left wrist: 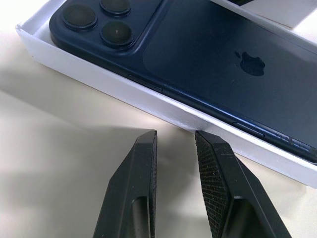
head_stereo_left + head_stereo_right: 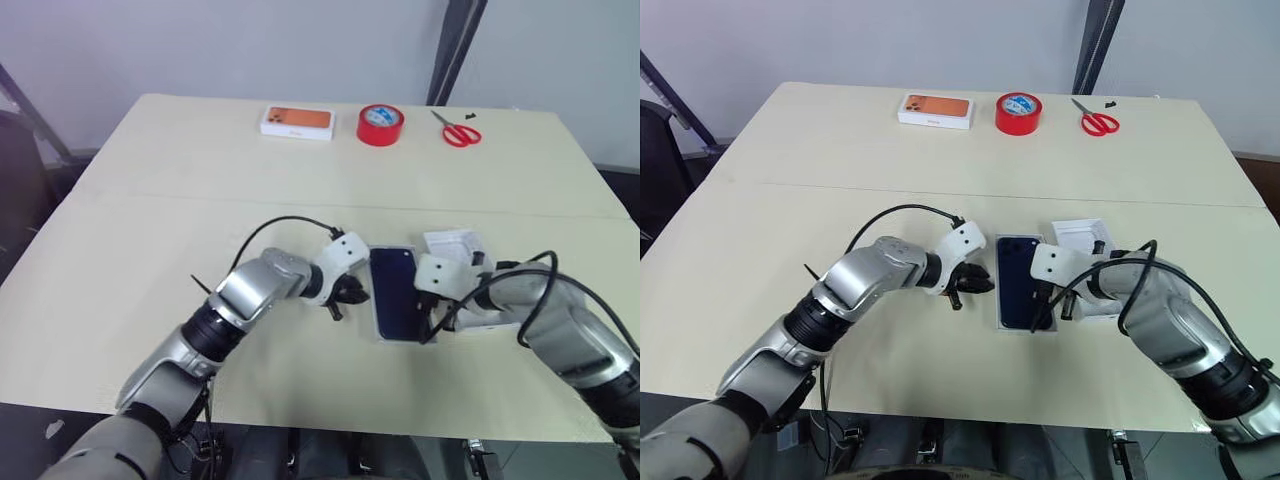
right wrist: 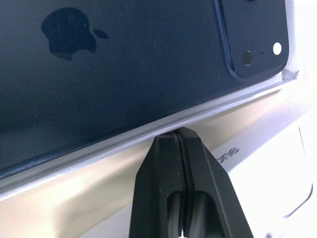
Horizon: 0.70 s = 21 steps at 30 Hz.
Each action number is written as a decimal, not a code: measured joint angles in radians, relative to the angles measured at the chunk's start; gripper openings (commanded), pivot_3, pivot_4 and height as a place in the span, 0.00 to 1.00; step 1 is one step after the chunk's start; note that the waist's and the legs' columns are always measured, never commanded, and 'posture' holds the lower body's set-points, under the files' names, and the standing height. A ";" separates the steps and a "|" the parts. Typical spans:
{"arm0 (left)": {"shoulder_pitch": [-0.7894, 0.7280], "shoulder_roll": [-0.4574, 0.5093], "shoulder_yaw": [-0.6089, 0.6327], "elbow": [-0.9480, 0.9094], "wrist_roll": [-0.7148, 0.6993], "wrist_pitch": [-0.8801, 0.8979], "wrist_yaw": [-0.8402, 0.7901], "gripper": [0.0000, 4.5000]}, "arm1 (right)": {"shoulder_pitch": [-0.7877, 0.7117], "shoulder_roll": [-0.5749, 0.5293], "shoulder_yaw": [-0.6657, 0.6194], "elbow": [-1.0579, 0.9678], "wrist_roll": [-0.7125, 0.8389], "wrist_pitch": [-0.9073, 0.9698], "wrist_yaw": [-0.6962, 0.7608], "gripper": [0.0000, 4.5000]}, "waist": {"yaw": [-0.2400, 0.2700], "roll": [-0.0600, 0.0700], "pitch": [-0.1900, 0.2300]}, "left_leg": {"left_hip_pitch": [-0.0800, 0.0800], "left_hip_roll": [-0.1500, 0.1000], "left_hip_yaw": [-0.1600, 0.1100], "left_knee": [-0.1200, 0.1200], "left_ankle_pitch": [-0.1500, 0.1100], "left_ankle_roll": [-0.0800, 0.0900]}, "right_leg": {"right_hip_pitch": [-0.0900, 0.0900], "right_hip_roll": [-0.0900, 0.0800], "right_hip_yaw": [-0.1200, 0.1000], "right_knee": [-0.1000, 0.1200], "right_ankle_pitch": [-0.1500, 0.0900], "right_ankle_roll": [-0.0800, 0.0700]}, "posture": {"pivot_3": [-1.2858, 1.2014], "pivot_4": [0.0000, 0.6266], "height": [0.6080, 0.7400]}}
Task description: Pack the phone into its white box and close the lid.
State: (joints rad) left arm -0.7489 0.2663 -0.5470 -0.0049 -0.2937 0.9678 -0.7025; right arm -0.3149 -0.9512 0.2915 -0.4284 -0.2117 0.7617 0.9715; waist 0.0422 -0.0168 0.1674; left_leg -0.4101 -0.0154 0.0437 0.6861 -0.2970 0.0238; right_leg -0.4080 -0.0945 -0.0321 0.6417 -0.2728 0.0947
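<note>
The dark navy phone point(image 2: 393, 292) lies back up inside the shallow white box point(image 1: 148, 101), near the table's front middle. Its camera cluster point(image 1: 101, 20) sits at one corner. My left gripper point(image 1: 173, 136) is just off the box's left long side. It stands slightly open, with nothing between the fingers and bare table under them. My right gripper point(image 3: 178, 131) is shut, and its tips rest against the rim on the box's right long side, holding nothing. In the head views the left gripper point(image 2: 345, 297) and the right gripper point(image 2: 434, 320) flank the box.
A white box piece point(image 2: 455, 245) lies right of the phone, partly under my right arm. Along the far edge of the table sit a white box printed with an orange phone point(image 2: 297, 122), a red tape roll point(image 2: 380, 125) and red scissors point(image 2: 460, 131).
</note>
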 measured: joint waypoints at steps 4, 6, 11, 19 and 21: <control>-0.001 -0.022 0.000 0.010 0.021 0.000 -0.016 0.29 | 0.023 -0.008 -0.020 -0.013 0.000 0.011 0.001 0.00 | -0.001 0.000 0.000 | 0.000 0.000 0.000 0.000 0.000 0.000 | 0.000 0.000 0.000 0.000 0.000 0.000 | 0.52 0.24 0.84; -0.001 -0.025 0.000 0.010 0.025 0.000 -0.025 0.29 | 0.027 -0.008 -0.027 -0.013 0.003 0.014 0.003 0.00 | -0.001 0.000 0.000 | 0.000 0.000 0.000 0.000 0.001 -0.001 | 0.000 0.000 0.000 0.000 0.000 0.000 | 0.52 0.24 0.84; 0.000 -0.024 0.006 0.004 0.026 0.010 -0.046 0.28 | 0.036 -0.010 -0.078 -0.013 0.065 0.044 0.037 0.12 | -0.004 0.000 0.000 | 0.000 0.000 0.000 0.000 0.002 -0.003 | 0.000 0.000 0.000 0.000 0.000 0.000 | 0.52 0.24 0.84; 0.059 0.058 0.070 -0.049 0.014 -0.034 -0.083 0.28 | 0.054 -0.062 -0.317 -0.094 0.287 0.202 0.132 0.62 | -0.015 0.001 0.000 | 0.000 0.003 0.000 0.000 0.000 0.000 | -0.001 0.000 0.000 0.000 0.000 0.000 | 0.52 0.24 0.84; 0.116 0.129 0.122 -0.093 0.013 -0.123 -0.114 0.28 | 0.051 -0.050 -0.375 -0.101 0.346 0.323 0.118 0.62 | -0.028 0.001 0.000 | 0.000 0.003 -0.001 -0.001 0.000 -0.001 | -0.001 0.000 0.000 0.000 0.000 0.000 | 0.52 0.24 0.84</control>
State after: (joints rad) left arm -0.6334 0.3954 -0.4253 -0.0977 -0.2809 0.8446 -0.8162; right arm -0.2643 -1.0016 -0.0837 -0.5294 0.1342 1.0842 1.0896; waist 0.0143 -0.0159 0.1679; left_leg -0.4099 -0.0121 0.0428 0.6847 -0.2967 0.0227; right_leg -0.4092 -0.0947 -0.0325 0.6418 -0.2729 0.0948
